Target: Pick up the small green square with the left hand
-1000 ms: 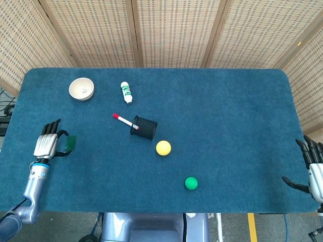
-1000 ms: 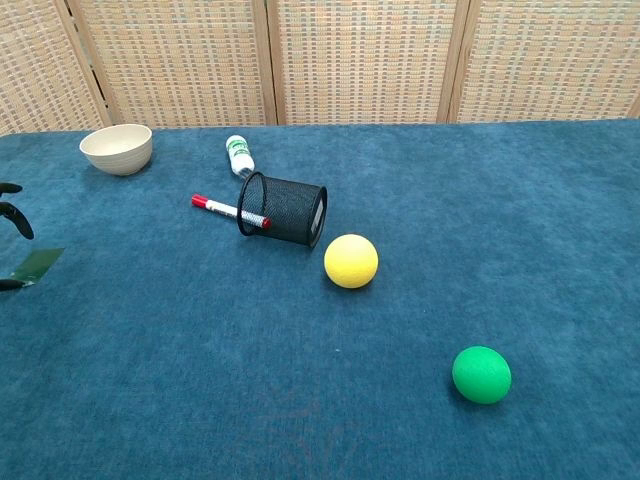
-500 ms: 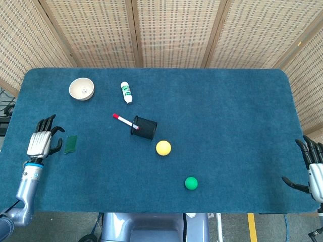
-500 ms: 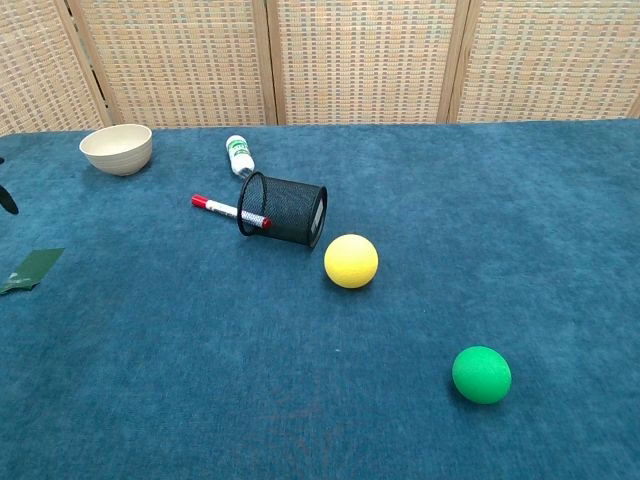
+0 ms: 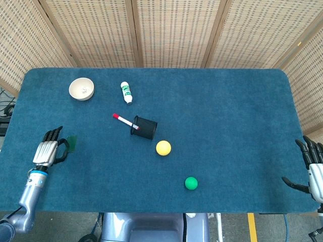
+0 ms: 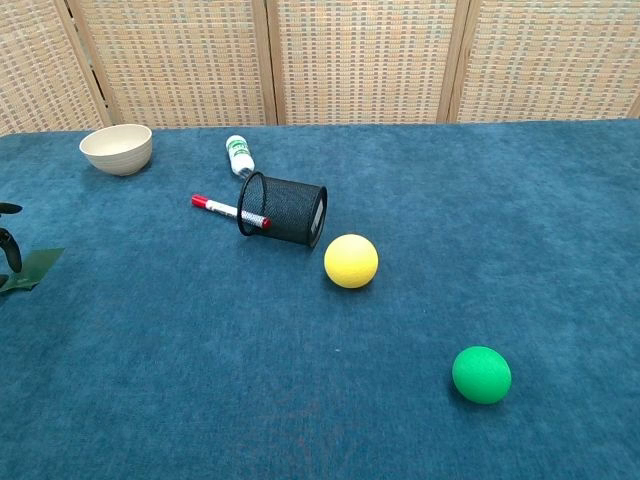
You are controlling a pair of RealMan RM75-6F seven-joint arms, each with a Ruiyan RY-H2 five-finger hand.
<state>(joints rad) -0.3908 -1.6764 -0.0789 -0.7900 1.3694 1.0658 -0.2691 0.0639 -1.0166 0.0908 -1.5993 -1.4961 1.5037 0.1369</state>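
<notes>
Containers first: black mesh cup (image 5: pixel 145 128) lies tipped on its side near table centre, mouth toward the red-capped marker (image 5: pixel 125 121). Marker runs across the cup's rim, red cap pointing away from it; whether its far end is inside the cup can't be told. Cream bowl (image 5: pixel 82 88) sits upright at far left; something small and pale shows at its bottom, too small to identify. White bottle with green label (image 5: pixel 126 93) lies flat just right of the bowl.

Yellow ball (image 5: pixel 163 147) sits near the cup, green ball (image 5: pixel 191 183) well apart toward the front edge, both on the blue table (image 5: pixel 227 126).

Small green square (image 5: pixel 72 142) lies on the cloth at the left side. Left hand (image 5: pixel 47 152) is right beside it with fingers curled toward it; fingertips (image 6: pixel 10 250) look to touch its near edge. Grip or bare contact: can't tell from either view.

Right hand (image 5: pixel 313 169) hovers above the right table edge, fingers spread, holding nothing.
</notes>
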